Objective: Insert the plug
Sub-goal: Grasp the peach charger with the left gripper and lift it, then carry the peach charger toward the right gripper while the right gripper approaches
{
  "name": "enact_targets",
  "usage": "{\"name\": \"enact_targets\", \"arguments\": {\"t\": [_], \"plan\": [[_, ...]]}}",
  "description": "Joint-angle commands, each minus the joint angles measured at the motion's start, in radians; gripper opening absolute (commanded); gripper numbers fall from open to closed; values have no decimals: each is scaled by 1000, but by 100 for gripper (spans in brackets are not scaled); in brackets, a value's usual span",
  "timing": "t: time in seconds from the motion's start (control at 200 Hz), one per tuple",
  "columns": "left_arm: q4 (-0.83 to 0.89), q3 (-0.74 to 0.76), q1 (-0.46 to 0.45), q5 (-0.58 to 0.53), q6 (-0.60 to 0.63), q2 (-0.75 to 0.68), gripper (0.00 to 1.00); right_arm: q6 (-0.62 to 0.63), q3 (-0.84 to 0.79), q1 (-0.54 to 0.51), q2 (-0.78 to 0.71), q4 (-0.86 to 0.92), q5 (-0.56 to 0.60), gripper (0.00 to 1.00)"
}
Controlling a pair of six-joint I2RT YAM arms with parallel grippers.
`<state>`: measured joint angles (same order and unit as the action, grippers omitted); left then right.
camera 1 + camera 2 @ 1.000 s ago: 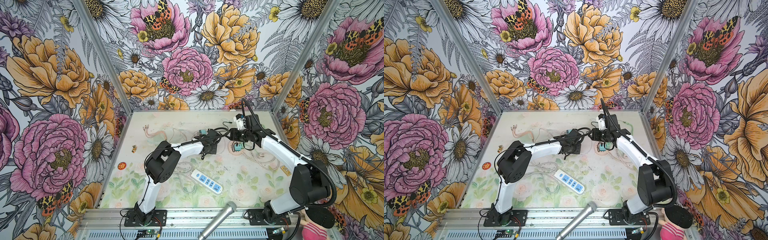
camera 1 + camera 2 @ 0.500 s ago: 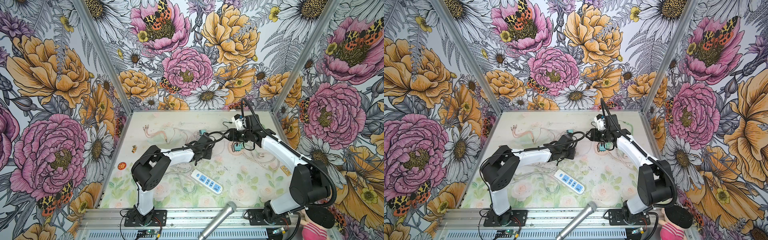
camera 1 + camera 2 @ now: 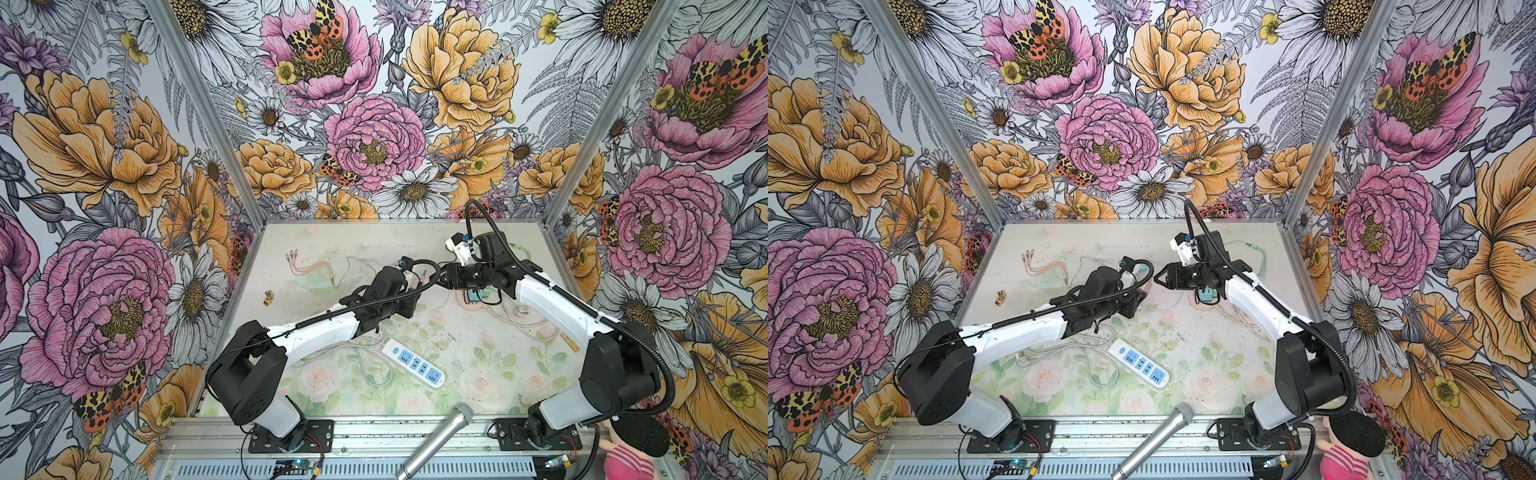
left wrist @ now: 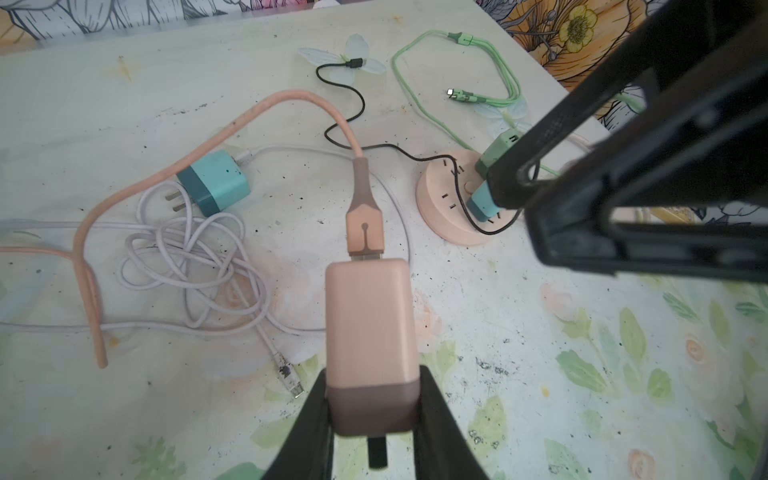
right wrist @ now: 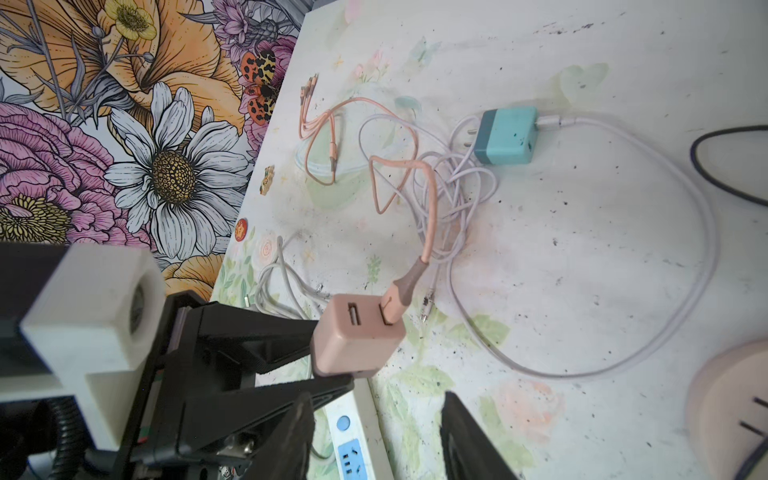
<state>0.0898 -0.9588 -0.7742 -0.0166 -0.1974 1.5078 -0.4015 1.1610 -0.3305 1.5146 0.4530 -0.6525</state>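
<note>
- While the pink charger (image 4: 370, 316) is clamped at its darker prong end between the left jaws, its lighter body is seen jutting out past their tips.
- The left jaws are closed partway, pressed against the two sides of the charger; a dark prong can be made out in the gap behind it.
- A pink cable (image 4: 365, 216) is plugged into one of the two ports on the charger's front face, and the second port (image 5: 352, 312) is left free.
- From the right wrist view, the charger (image 5: 357, 336) appears to be held above the desk (image 3: 478, 374), over the far end of the white power strip (image 5: 353, 440).
- The right jaws are spread apart with nothing between them; the fingers (image 5: 469, 440) are kept near the charger but are not touching it.
- In both top views the strip (image 3: 413, 363) (image 3: 1139, 369) is seen lying flat on the desk, nearer the front edge than the left jaws.
- A round pink socket (image 4: 449, 208) is set on the desk beside the right arm (image 3: 1258, 299), with a teal plug (image 4: 484, 203) seated in it.
- A second teal charger (image 4: 216, 180) is laid on its side, well apart from the jaws, with a tangled white cable (image 4: 187, 257) attached.
- A green cable (image 4: 490, 95) is looped near the far edge of the desk.
</note>
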Motion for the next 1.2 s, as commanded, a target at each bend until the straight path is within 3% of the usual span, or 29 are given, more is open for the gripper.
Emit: {"name": "enact_targets", "arguments": {"t": [0.0, 0.18, 0.465, 0.731, 0.951, 1.196], "plan": [[12, -6, 12, 26, 69, -89, 21, 13, 8, 0, -71, -22, -7, 50], [49, 32, 13, 59, 114, -135, 19, -9, 0, -4, -95, -41, -14, 50], [32, 104, 7, -14, 120, -286, 18, -31, 5, -24, -119, -61, -30, 51], [217, 49, 2, -253, 159, -467, 16, -45, 21, -52, -131, -64, -15, 51], [260, 79, 4, -405, 180, -651, 18, -56, 26, -79, -146, -67, -4, 51], [198, 207, -11, -287, 147, -666, 18, -69, 43, -105, -163, -74, -10, 51]]}}
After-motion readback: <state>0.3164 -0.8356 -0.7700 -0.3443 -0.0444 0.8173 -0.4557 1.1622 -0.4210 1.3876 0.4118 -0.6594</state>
